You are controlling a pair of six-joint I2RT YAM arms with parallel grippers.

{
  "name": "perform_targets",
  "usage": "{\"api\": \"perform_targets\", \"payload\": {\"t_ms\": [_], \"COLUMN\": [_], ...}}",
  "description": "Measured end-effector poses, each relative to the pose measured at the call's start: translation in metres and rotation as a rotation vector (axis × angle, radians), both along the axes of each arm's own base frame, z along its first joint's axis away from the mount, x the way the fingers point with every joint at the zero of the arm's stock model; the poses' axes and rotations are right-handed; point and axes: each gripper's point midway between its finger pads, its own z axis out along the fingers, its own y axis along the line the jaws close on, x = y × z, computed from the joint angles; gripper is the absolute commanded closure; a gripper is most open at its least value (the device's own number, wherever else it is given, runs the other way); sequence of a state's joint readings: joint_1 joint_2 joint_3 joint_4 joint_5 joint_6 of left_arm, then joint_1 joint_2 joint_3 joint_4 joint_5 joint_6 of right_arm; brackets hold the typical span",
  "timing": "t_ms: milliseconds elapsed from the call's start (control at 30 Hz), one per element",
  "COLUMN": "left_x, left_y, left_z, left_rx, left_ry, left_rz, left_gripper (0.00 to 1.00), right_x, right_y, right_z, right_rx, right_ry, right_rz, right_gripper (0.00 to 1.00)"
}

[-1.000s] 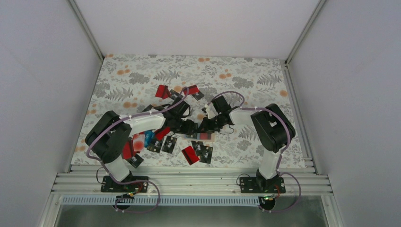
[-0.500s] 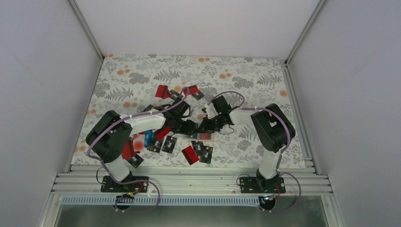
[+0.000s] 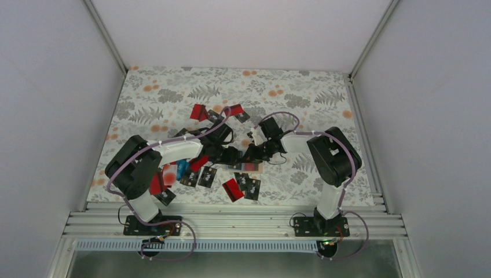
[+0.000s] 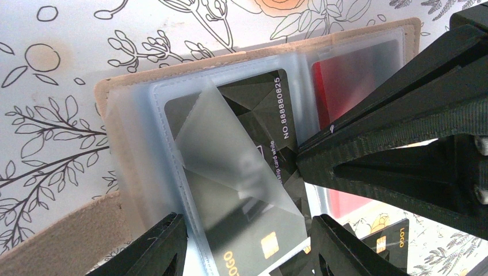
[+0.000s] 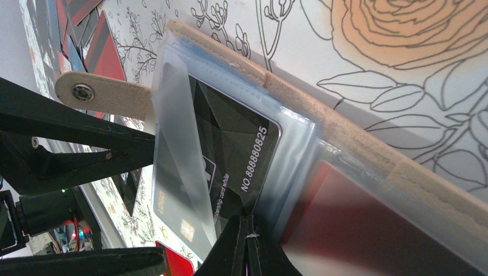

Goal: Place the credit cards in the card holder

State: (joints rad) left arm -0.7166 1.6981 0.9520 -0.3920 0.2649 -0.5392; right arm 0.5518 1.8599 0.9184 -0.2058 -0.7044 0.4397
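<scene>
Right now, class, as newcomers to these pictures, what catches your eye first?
The open card holder at mid-table fills both wrist views, a black numbered card under clear plastic and a red card in the pocket beside it. Around it, loose red and black cards litter the flowered table.

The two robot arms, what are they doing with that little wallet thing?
They are filling the card holder, which lies open on the table. The left gripper has its jaws part open near a black card that sits in a clear pocket. The right gripper, jaws shut, rests its tip at the holder's middle fold. A red card sits in the next pocket. More loose cards lie around.
</scene>
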Motion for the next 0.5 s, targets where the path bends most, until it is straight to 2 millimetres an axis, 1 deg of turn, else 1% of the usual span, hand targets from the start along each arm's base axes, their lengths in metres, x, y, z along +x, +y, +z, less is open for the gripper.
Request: {"api": "perform_targets", "payload": {"t_ms": [500], "left_x": [-0.0006], "left_y": [-0.0027], "left_z": [-0.0029], "left_rx": [-0.010], "left_ry": [0.009], "left_rz": [-0.006], "left_gripper": [0.45], "right_x": [-0.0002], "right_y": [0.0005], "right_z": [-0.0006], "right_rx": [0.003], "right_ry": [0.000], "right_rz": [0.004], "right_gripper": [0.96]}}
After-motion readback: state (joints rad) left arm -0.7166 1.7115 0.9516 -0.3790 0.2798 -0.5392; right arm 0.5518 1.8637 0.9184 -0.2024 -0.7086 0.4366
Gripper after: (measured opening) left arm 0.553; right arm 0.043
